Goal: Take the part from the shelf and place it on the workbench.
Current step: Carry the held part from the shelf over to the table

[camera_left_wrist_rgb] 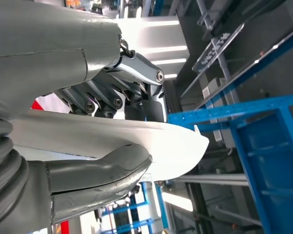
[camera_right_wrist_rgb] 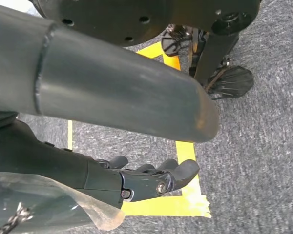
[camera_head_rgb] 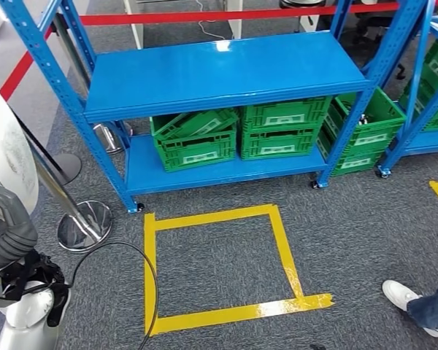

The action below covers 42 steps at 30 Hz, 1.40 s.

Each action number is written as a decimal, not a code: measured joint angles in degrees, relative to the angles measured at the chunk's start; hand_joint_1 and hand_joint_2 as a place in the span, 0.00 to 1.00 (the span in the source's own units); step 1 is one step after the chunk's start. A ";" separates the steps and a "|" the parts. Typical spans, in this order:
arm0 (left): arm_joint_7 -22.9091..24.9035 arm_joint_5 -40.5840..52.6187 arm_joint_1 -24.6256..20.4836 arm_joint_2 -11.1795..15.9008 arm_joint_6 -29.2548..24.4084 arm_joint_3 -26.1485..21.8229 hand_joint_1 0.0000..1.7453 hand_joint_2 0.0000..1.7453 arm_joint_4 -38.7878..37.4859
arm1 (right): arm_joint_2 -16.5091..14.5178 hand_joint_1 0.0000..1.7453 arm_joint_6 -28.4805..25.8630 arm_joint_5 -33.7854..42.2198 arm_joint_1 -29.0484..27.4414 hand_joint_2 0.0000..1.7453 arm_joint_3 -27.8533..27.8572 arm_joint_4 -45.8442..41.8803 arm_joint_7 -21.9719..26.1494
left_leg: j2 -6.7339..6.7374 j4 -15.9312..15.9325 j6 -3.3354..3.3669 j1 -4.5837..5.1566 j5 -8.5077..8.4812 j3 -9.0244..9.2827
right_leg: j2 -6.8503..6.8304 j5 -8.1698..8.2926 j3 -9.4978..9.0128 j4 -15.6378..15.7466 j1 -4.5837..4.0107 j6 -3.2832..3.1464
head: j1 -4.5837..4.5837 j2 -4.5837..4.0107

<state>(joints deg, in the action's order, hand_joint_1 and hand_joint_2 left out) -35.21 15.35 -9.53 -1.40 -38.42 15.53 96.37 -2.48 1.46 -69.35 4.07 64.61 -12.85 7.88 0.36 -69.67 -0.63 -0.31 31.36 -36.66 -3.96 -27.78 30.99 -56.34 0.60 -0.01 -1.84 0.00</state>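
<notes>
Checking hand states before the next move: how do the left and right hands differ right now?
The left hand grips a white part between thumb and fingers; the right hand holds nothing. The left hand faces the blue shelf; the right hand hangs over grey carpet and yellow tape. Both have dark fingers.

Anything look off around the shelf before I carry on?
One green crate on the blue shelf's bottom level sits tilted inside the crate beneath it. The yellow floor tape overshoots its square's corner.
</notes>
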 joint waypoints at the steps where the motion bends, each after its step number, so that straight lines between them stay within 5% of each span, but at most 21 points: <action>1: 0.00 -0.11 -0.03 0.00 0.00 -0.01 1.00 1.00 0.00 | -0.01 0.00 0.09 -0.10 0.02 0.00 0.00 0.00 -0.03 | 1.16 4.02 0.24 0.09 -2.05 1.80 | -0.45 -0.08 -0.06 -0.06 -0.05 0.08 | 0.01 0.00; 4: 0.03 -0.95 -0.19 0.00 0.00 -0.02 1.00 1.00 0.01 | -0.01 0.00 0.45 -0.33 -0.07 0.00 0.00 0.01 -0.27 | 4.13 11.53 1.20 0.78 -4.19 4.71 | -2.05 -0.34 0.10 -0.41 -0.59 0.66 | 0.04 0.00; 6: 0.07 -1.90 -0.10 0.04 0.00 -0.03 1.00 1.00 0.05 | -0.01 0.00 0.60 -0.55 -0.07 0.00 0.00 0.01 -0.48 | 3.07 12.03 1.83 0.79 -4.09 4.44 | -3.25 -0.51 0.27 -0.52 -0.72 1.14 | 0.04 0.00; 8: 0.07 -3.04 -0.09 0.10 0.02 -0.05 1.00 1.00 0.18 | 0.00 0.00 0.67 -0.80 0.04 0.00 -0.01 0.01 -0.56 | 1.61 12.29 2.49 0.46 -4.52 4.25 | -1.06 -1.99 0.97 -2.09 -0.43 1.72 | 0.01 0.00; 10: 0.08 -4.42 -0.20 0.10 0.15 -0.08 1.00 1.00 0.28 | -0.01 0.00 0.69 -0.94 0.01 0.00 -0.02 0.02 -0.56 | 0.33 12.42 2.98 0.22 -4.84 4.11 | 2.61 -5.43 3.53 -7.91 -0.14 2.15 | -0.11 0.00; 12: 0.22 -6.03 -0.10 0.08 0.39 -0.09 1.00 1.00 0.28 | -0.02 0.00 0.70 -1.05 -0.24 0.00 -0.02 0.02 -0.56 | -1.08 12.40 3.14 0.23 -4.95 3.98 | 3.72 -8.35 6.93 -15.33 -0.07 2.33 | -0.16 0.00; 13: 0.29 -6.68 -0.02 0.08 0.49 -0.09 1.00 1.00 0.28 | -0.03 0.00 0.70 -1.09 -0.34 0.00 -0.02 0.02 -0.56 | -1.90 12.37 3.15 0.25 -4.98 3.96 | 3.84 -8.39 7.81 -17.03 -0.05 2.38 | -0.15 0.00; 15: 0.35 -7.39 0.05 0.09 0.59 -0.10 1.00 1.00 0.28 | -0.04 0.00 0.70 -1.14 -0.39 0.00 -0.02 0.02 -0.51 | -3.54 12.21 3.11 0.23 -5.01 3.97 | 4.31 -5.33 6.57 -13.94 0.06 2.31 | -0.15 0.00; 17: 0.35 -7.65 0.00 0.09 0.69 -0.10 1.00 1.00 0.28 | -0.03 0.00 0.73 -1.20 -0.40 0.00 -0.02 0.02 -0.44 | -5.02 11.78 2.85 0.24 -4.91 3.78 | 6.87 -1.58 3.17 -6.46 0.40 2.07 | -0.13 0.00; 19: 0.34 -7.76 -0.07 0.08 0.81 -0.10 1.00 1.00 0.28 | -0.03 0.00 0.81 -1.26 -0.38 0.00 -0.02 0.02 -0.38 | -6.35 11.28 2.20 0.19 -4.97 3.11 | 8.96 -0.78 0.98 -2.18 0.62 1.86 | -0.11 0.00; 21: 0.33 -7.84 -0.02 0.10 0.87 -0.11 1.00 1.00 0.28 | -0.03 0.00 0.91 -1.28 -0.30 0.00 -0.02 0.02 -0.34 | -7.68 11.20 1.38 0.05 -5.36 2.46 | 8.32 -1.14 0.52 -1.54 0.61 1.57 | -0.10 0.01; 22: 0.33 -7.87 0.05 0.14 0.88 -0.11 1.00 1.00 0.29 | -0.03 0.00 0.96 -1.30 -0.26 0.00 -0.02 0.02 -0.32 | -7.64 11.08 1.06 0.07 -5.32 2.26 | 7.63 -1.01 0.51 -1.42 0.68 1.33 | -0.10 0.01; 24: 0.33 -7.95 -0.01 0.17 0.88 -0.10 1.00 1.00 0.30 | -0.03 0.00 1.05 -1.31 -0.26 0.00 -0.02 0.00 -0.26 | -5.39 8.74 0.49 0.28 -3.77 1.16 | 6.06 -0.81 0.36 -1.13 0.84 0.79 | 0.27 0.00; 27: 0.33 -8.11 0.02 0.16 0.90 -0.09 1.00 1.00 0.31 | -0.03 0.00 1.19 -1.36 -0.49 0.00 -0.02 0.00 -0.25 | -1.19 -2.21 -0.15 0.22 1.59 -3.61 | 3.25 -0.96 0.31 -1.15 0.60 0.36 | 0.74 0.00; 29: 0.33 -8.13 0.25 0.15 0.90 -0.09 1.00 1.00 0.31 | -0.03 0.00 1.25 -1.40 -0.53 0.00 -0.02 0.00 -0.26 | -0.74 -4.99 -0.20 0.12 1.81 -4.64 | 1.52 -1.06 0.27 -1.17 0.51 0.27 | 0.76 0.00; 31: 0.32 -8.09 0.32 0.16 0.90 -0.10 1.00 1.00 0.31 | -0.03 0.00 1.32 -1.43 -0.42 0.00 -0.02 0.00 -0.26 | -0.04 0.74 0.16 0.17 -1.63 -1.54 | 0.06 -1.19 0.07 -1.16 0.44 0.32 | 0.77 0.00; 33: 0.31 -8.01 0.26 0.15 0.90 -0.09 1.00 1.00 0.31 | -0.03 0.00 1.37 -1.45 -0.34 0.00 -0.02 0.00 -0.25 | 2.47 8.21 0.81 0.71 -4.11 2.29 | -1.22 -1.41 -0.13 -1.21 0.13 0.61 | 0.78 0.00; 35: 0.29 -7.88 0.30 0.14 0.90 -0.09 1.00 1.00 0.31 | -0.03 0.00 1.40 -1.48 -0.29 0.00 -0.02 0.00 -0.25 | 3.83 11.08 1.36 1.22 -4.37 3.44 | -2.46 -1.56 -0.22 -1.21 -0.22 1.01 | 0.67 0.00; 37: 0.28 -7.77 0.45 0.19 0.90 -0.12 1.00 1.00 0.32 | -0.03 0.00 1.41 -1.50 -0.14 0.00 -0.02 0.00 -0.26 | 2.62 11.46 1.94 1.12 -4.68 3.22 | -3.42 -1.73 -0.28 -1.13 -0.25 1.48 | 0.56 0.00; 39: 0.23 -7.72 0.42 0.18 0.90 -0.16 1.00 1.00 0.40 | -0.02 0.00 1.42 -1.53 -0.02 0.00 -0.02 0.00 -0.23 | 1.34 11.86 2.66 0.77 -5.13 3.21 | -1.16 -3.32 0.56 -3.00 -0.07 1.98 | 0.43 0.00; 42: 0.20 -7.69 0.38 0.02 0.90 -0.18 1.00 1.00 0.48 | -0.01 0.00 1.42 -1.60 -0.31 0.00 -0.02 0.00 -0.26 | -0.70 11.99 3.27 0.59 -5.50 2.99 | 3.37 -8.32 5.35 -13.25 0.07 2.28 | 0.03 0.00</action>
<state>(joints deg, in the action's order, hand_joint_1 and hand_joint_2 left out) -35.01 7.66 -9.15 -1.38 -37.53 15.35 96.84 -2.49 2.88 -70.95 3.76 64.59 -12.85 7.63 -0.34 -57.69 2.64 0.28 25.86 -33.68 -0.59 -36.10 36.33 -69.60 0.67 2.27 -1.81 0.00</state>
